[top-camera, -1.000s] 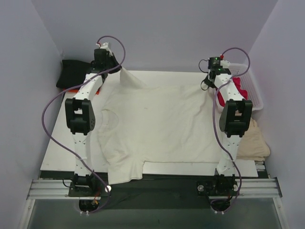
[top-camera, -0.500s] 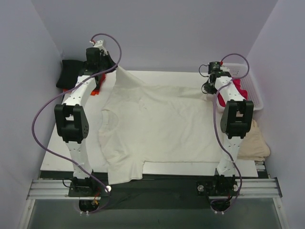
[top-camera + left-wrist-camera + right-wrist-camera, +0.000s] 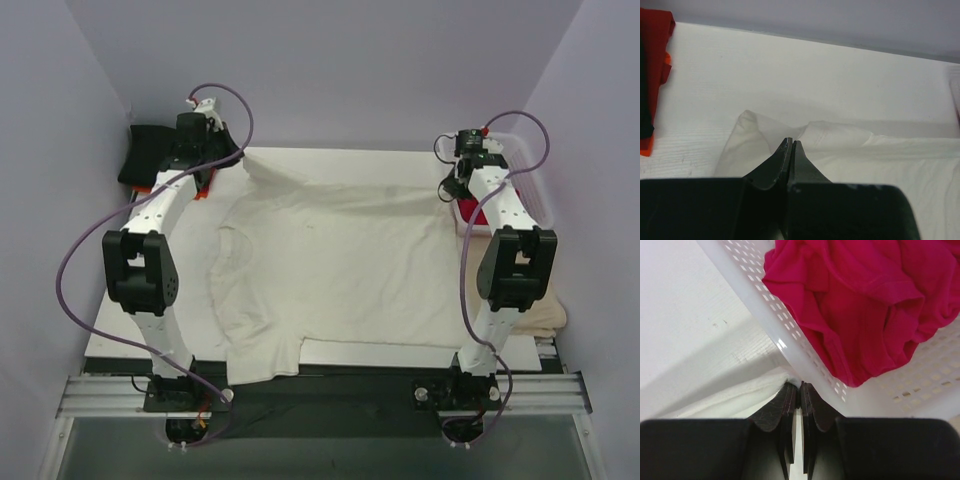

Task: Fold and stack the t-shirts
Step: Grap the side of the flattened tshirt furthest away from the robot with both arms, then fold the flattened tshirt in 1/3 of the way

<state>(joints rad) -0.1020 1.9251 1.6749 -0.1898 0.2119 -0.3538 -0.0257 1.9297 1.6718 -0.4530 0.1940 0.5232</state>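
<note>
Top: cream t-shirt (image 3: 330, 260) spread on surface (image 3: 400, 352), far corners raised. L wrist: left gripper (image 3: 791, 142) clamped on its corner. R wrist: right gripper (image 3: 800, 386) pinching its hem, just beside basket (image 3: 765, 325) w/ crimson t-shirt (image 3: 865, 300).

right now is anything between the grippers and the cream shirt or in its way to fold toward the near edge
Nothing visible. The left gripper and right gripper each pinch a far corner of the cream-white t-shirt, and the cloth toward the near edge lies bare. The lattice basket sits beside the right corner.
</note>
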